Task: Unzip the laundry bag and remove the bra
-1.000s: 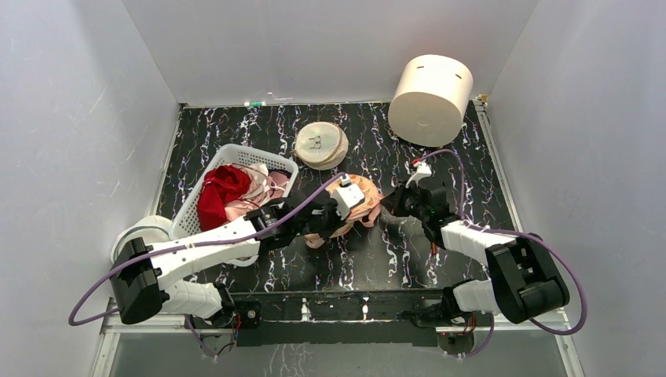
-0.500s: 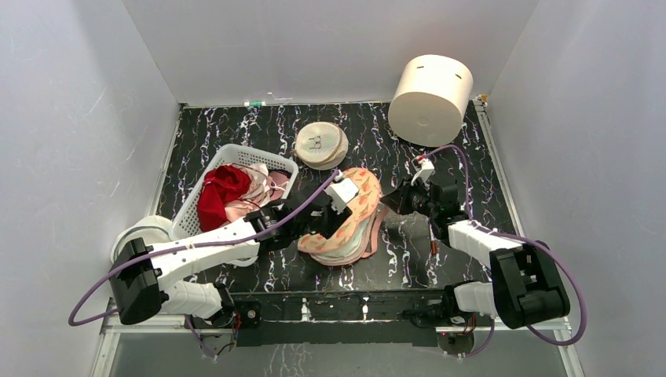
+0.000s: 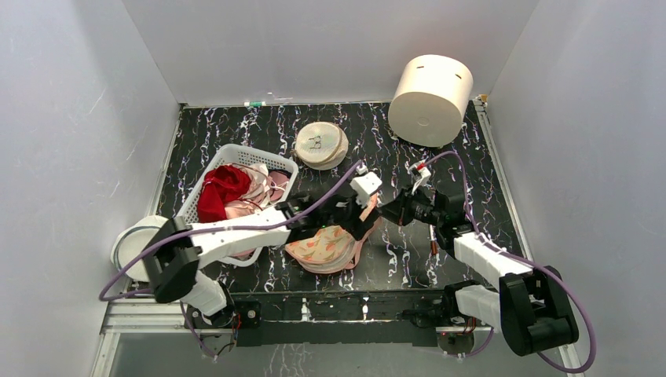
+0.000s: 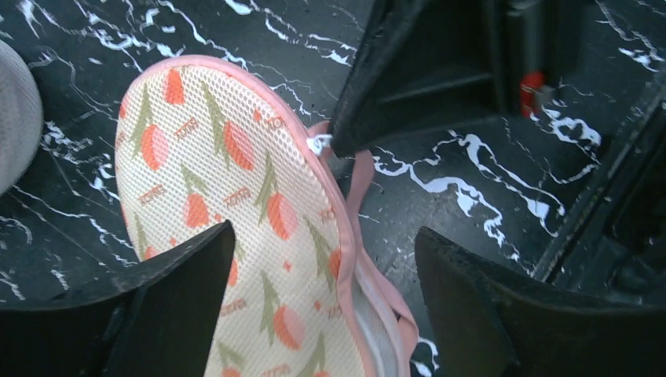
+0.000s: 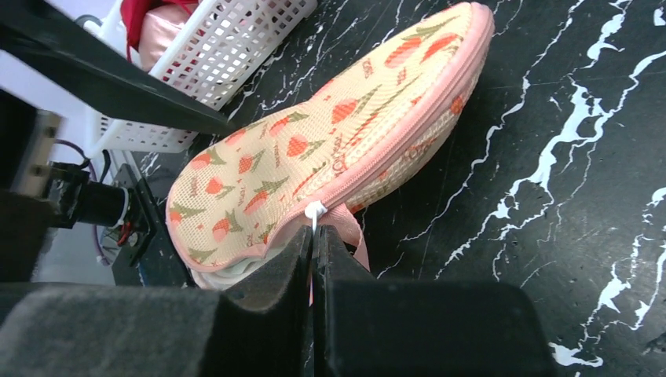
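Note:
The laundry bag (image 3: 323,247) lies flat on the dark marbled table, peach with an orange flower print and pink trim (image 4: 236,149). My left gripper (image 3: 360,221) hovers open over its right edge (image 4: 323,263), its fingers either side of the pink zip seam and touching nothing. My right gripper (image 3: 390,212) is shut (image 5: 316,236) on the small white zip pull (image 5: 314,210) at the bag's near edge. The seam gapes a little and a pale layer (image 5: 224,276) shows inside; I cannot tell whether it is lining or garment. The bra is hidden.
A white basket (image 3: 245,150) with a red garment (image 3: 220,192) and pink clothes stands left of the bag. A round cream mesh disc (image 3: 321,144) lies behind it. A large cream cylinder (image 3: 430,98) stands at the back right.
My left gripper has opened and let go of the bag, then shifted right. The bag has dropped flat and nearer the front edge. My right gripper stayed shut on the pull and moved up.

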### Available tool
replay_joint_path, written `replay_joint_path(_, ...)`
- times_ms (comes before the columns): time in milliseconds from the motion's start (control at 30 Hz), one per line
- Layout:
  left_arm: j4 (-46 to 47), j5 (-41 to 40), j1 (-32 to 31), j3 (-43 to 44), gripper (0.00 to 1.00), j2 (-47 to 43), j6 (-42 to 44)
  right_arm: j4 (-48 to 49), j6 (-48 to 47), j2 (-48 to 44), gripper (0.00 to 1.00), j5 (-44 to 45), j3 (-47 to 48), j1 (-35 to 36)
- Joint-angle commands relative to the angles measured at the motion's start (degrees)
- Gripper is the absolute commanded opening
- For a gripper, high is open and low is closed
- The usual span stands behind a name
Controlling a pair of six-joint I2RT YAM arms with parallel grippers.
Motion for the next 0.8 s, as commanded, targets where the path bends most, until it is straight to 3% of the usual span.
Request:
replay_joint_path(0, 0.87, -4.25, -0.35, 5.25, 0.77, 6.15, -3.4, 3.08, 1.13, -2.42, 0.0, -1.82, -0.25, 0.16)
replay_joint_path(233, 0.13, -3.38, -0.37, 8.79, 0.67, 11.71, -2.35, 4.3, 2.46, -3.82, 0.0, -2.09, -0.41, 0.2)
replay_joint_path(533, -2.8, -10.87, -0.35, 7.22, 0.3, 10.88, -0.6, 1.96, 1.6, -4.99, 0.0, -1.7, -0.41, 0.2)
replay_joint_path(667, -3.72, -11.34, -0.35, 6.05, 0.14, 8.39, 1.24, -0.74, 0.53, -5.55, 0.0, -1.43, 0.36, 0.2)
replay_joint_path(767, -3.71, -9.75, -0.41, 4.63, 0.08, 5.0, 3.21, -2.51, -0.23, -6.28, 0.0, 0.03, 1.01, 0.16)
